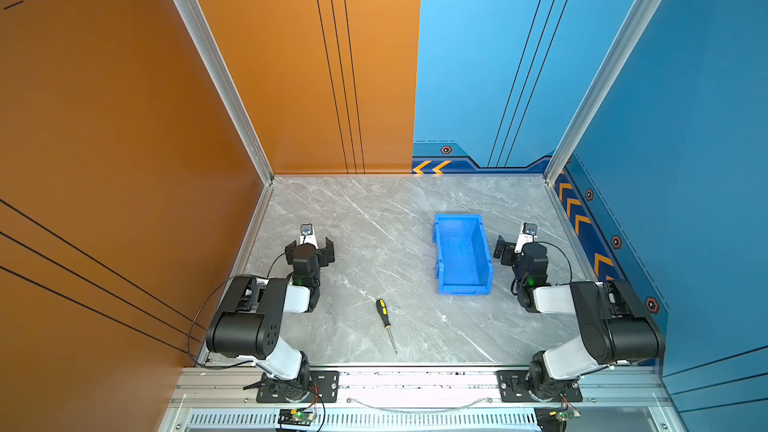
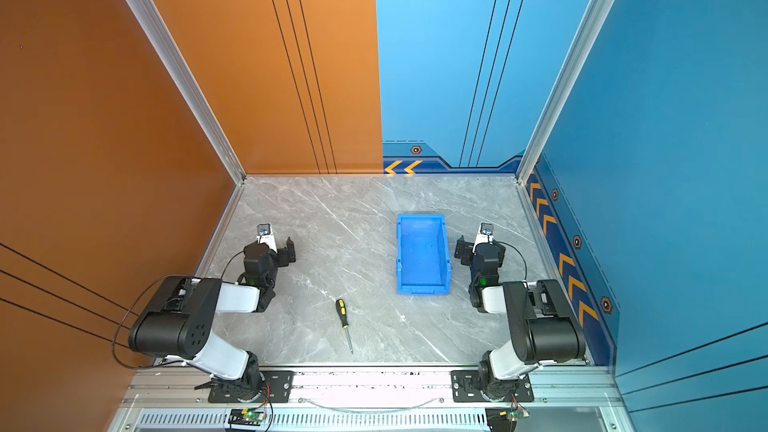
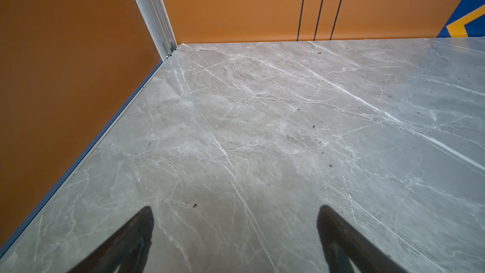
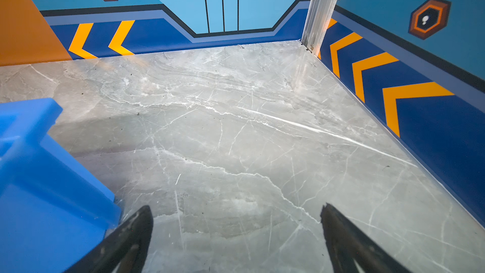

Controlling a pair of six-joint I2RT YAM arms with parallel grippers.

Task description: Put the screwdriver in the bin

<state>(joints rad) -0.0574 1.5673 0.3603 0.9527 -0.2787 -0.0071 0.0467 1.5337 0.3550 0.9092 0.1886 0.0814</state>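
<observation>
Right wrist view cuts off bin (image 4: 39, 169); screwdriver (image 1: 387, 326) lies near-far, tip near; left gripper (image 3: 236, 208) and right gripper (image 4: 236, 206) spread.

Open tabletop (image 1: 374, 234) surrounds the screwdriver (image 1: 387, 324); only the bin (image 1: 462, 255) obstructs, well apart.

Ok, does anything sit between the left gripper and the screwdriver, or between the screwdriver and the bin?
Nothing visible does. In both top views only bare tabletop lies between the open left gripper and the screwdriver, and between the screwdriver and the bin.
</observation>
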